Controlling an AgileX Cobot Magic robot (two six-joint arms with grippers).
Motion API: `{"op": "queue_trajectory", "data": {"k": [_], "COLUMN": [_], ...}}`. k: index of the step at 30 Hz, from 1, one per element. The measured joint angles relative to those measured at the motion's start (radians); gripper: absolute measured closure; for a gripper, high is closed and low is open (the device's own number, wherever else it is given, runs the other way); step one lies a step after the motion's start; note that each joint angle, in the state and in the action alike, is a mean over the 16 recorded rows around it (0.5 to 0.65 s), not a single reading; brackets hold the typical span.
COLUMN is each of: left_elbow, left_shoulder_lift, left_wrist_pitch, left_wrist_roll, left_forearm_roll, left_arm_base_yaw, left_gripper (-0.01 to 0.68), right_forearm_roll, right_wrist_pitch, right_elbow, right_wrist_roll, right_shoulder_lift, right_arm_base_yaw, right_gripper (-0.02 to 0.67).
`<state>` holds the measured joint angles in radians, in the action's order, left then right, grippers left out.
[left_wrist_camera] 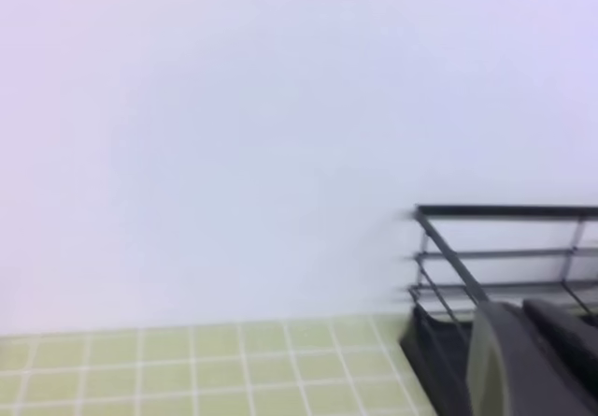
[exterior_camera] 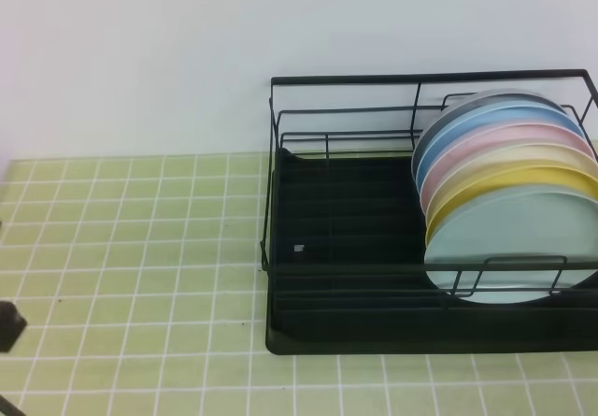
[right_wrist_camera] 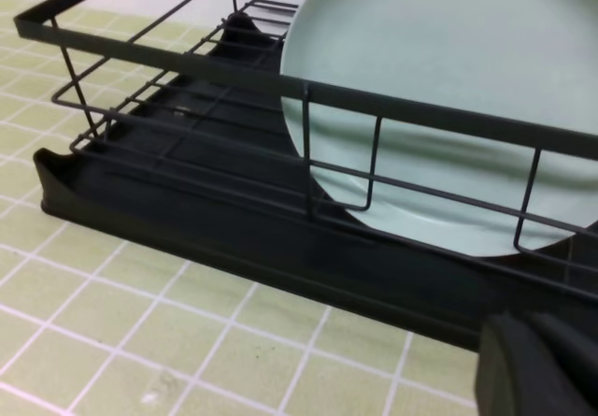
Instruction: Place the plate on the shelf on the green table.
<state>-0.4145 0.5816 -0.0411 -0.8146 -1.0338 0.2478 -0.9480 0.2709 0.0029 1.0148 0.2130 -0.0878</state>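
Exterior high view: the mint plate (exterior_camera: 509,248) stands upright at the front of a row of plates (exterior_camera: 509,140) in the right end of the black rack (exterior_camera: 355,327), which sits on the green tiled surface (exterior_camera: 131,248). Both sets of jaws are closed on nothing, outside the rack. Reaching in, a finger could catch the front wire and tip the plate.

This looks like a kitchen spot, maybe a pretend one set up for a robot. A green table (exterior_camera: 131,248) made of little square tiles sits against a plain white wall (exterior_camera: 140,51). On it stands a black wire shelf (exterior_camera: 355,248) with colored plates (exterior_camera: 509,192) standing in a row.
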Motion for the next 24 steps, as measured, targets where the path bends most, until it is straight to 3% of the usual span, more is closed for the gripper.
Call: {"op": "queue_trajectory", "data": {"k": [3,8,16,24], "left_elbow": [0.032,0.112,0.300,0.424], "left_shoulder_lift": [-0.042,-0.117,-0.315,-0.516], "left_wrist_pitch": [-0.013,-0.007,0.079,0.250], "left_wrist_roll": [0.130,0.471,0.980,1.064], "left_forearm_roll": [0.118,0.399,0.850,0.966], "left_arm_base_yaw": [-0.005,-0.032,-0.127,-0.234], "left_gripper": [0.673,0.673,0.673,0.673], "right_forearm_roll": [0.000,0.000,0.000,0.000], "right_wrist_pitch": [0.002,0.003,0.004,0.004], "right_elbow": [0.000,0.000,0.000,0.000], "right_wrist_roll": [0.000,0.002,0.003,0.003], "right_shoulder_lift": [0.000,0.000,0.000,0.000], "right_arm_base_yaw": [0.000,0.000,0.000,0.000], "right_gripper": [0.652,0.652,0.652,0.652]}}
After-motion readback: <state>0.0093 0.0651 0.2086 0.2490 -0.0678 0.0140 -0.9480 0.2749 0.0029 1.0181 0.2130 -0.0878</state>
